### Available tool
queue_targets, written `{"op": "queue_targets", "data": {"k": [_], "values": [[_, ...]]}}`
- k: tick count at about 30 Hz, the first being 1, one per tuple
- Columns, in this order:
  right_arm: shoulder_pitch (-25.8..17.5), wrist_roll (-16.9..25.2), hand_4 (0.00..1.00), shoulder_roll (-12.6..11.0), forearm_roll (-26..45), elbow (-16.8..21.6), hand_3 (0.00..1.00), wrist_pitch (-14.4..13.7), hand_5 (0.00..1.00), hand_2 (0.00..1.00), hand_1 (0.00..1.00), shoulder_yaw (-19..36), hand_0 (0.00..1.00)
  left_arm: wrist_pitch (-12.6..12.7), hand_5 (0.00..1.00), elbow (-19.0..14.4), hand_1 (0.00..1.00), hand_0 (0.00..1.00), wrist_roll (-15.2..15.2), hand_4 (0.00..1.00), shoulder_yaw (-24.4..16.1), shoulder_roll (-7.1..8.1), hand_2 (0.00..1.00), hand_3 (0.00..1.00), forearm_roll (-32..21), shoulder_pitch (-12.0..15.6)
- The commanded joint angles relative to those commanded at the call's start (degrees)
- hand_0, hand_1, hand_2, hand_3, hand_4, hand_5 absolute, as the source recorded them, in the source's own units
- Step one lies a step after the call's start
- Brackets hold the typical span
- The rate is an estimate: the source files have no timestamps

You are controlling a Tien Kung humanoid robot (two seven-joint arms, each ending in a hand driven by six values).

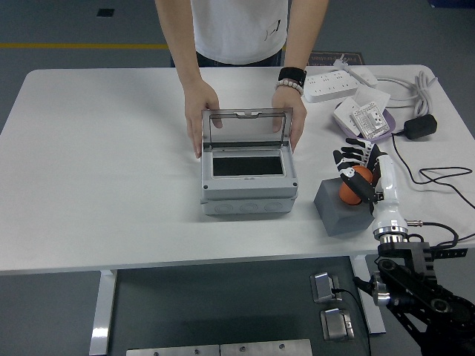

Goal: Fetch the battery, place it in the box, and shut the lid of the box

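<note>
The right arm [404, 289] rises from the lower right corner, nearest the camera, black at its base and white toward the wrist. The white bench [96, 185] spreads under everything. At its middle stands the grey box [249, 189], its clear lid [249, 126] raised upright at the back and the dark inside open to view. A person at the far side holds the box with one hand [200, 111] on its left flank and the other hand [289, 115] on its right flank beside the lid. Right of the box, just apart from it, sits a grey block [338, 208]. The right hand [361, 169] rests over the block, fingers curled around an orange rounded thing [350, 185] that I take for the battery, held above the block and outside the box. A white power strip [334, 85] lies at the far right
</note>
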Motion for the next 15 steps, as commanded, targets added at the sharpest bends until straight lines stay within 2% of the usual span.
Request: {"op": "queue_targets", "data": {"k": [7,15], "values": [[0.4,0.1,0.752,0.1,-1.0,-0.4,0.601,-0.6,0.324,0.558,0.579,-0.9,0.533,0.0,0.002,0.0,0.586,0.377,-0.5,0.002,0.8,0.44,0.521,0.506,-0.5,-0.5],[0.3,0.2,0.749,0.4,-0.6,-1.6,0.579,-0.6,0.332,0.540,0.569,-1.4,0.528,-0.2,0.002,0.0,0.586,0.377,-0.6,0.002,1.3,0.24,0.522,0.507,-0.7,-0.6]]}}
